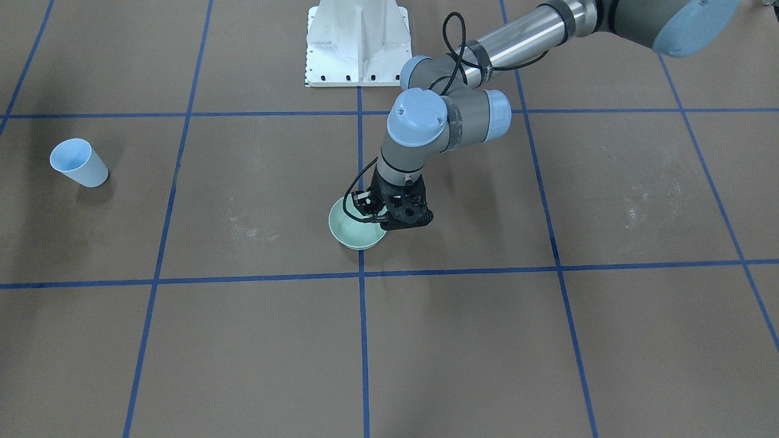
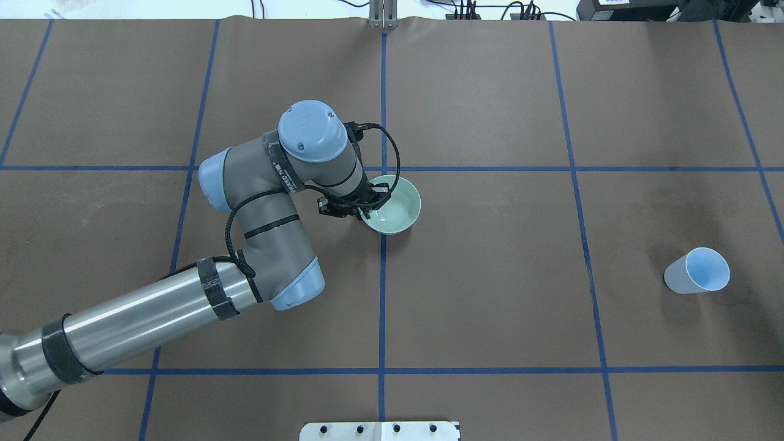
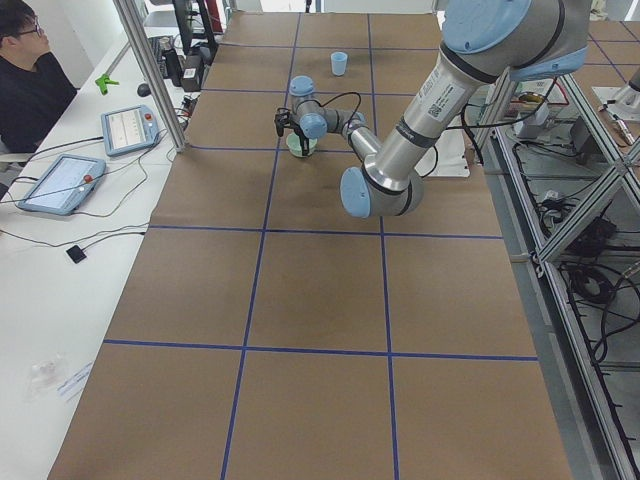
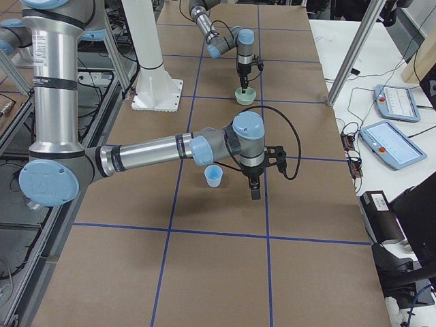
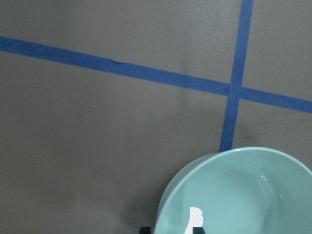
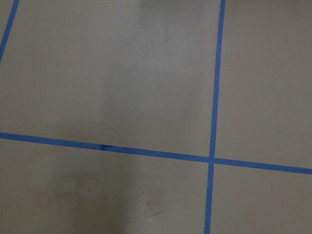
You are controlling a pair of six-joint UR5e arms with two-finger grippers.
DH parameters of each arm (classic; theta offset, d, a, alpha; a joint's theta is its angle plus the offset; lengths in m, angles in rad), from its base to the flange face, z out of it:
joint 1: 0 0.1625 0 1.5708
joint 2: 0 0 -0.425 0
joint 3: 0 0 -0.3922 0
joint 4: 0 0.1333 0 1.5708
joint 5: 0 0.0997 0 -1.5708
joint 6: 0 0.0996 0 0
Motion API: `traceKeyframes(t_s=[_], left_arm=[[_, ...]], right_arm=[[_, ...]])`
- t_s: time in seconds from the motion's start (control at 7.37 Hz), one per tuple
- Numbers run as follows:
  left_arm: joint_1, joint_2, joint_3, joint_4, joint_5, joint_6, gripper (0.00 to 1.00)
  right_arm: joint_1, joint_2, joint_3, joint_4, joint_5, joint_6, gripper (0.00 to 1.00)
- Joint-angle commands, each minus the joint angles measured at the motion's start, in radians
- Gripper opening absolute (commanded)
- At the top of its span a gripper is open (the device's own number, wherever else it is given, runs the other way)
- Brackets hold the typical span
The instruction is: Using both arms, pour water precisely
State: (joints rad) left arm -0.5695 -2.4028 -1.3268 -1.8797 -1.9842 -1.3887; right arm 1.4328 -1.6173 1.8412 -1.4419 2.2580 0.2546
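**While left gripper (image 2: 367,211) straddles bowl (image 2: 404,205) rim, right gripper (image 4: 253,192) hangs high, away from cup (image 4: 214,176)**

Left gripper points down, one finger outside the pale green rim, one inside; whether they pinch it, cannot tell. A faint glint in the bowl's bottom is just reflected light. Bowl rests on the brown surface (image 2: 490,275) just beside a blue tape crossing (image 2: 384,168). Right gripper, seen only from the right-end view, hangs high over the surface, away from the upright blue cup; fingers apart or together, cannot tell.
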Motion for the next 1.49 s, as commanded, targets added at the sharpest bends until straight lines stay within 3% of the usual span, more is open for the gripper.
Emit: traceKeyframes(t_s=[0.0, 0.27, 0.54, 0.95, 1.36], left_arm=[[-0.033, -0.002, -0.018, 0.013, -0.042, 0.000, 0.00], [-0.140, 0.007, -0.104, 0.118, -0.170, 0.013, 0.00], [-0.216, 0.066, -0.242, 0.285, -0.215, 0.167, 0.00], [-0.375, 0.413, -0.480, 0.347, -0.316, 0.467, 0.00], [-0.447, 0.676, -0.522, 0.285, -0.318, 0.689, 0.00]], right_arm=[[0.000, 0.001, -0.002, 0.000, 0.002, 0.000, 0.99], [0.000, -0.006, 0.004, 0.002, 0.014, 0.006, 0.99], [0.000, -0.025, 0.003, 0.002, 0.018, 0.012, 0.99], [0.000, -0.036, -0.003, 0.002, 0.009, 0.018, 0.99], [-0.002, -0.038, -0.020, 0.009, 0.011, 0.018, 0.99]])
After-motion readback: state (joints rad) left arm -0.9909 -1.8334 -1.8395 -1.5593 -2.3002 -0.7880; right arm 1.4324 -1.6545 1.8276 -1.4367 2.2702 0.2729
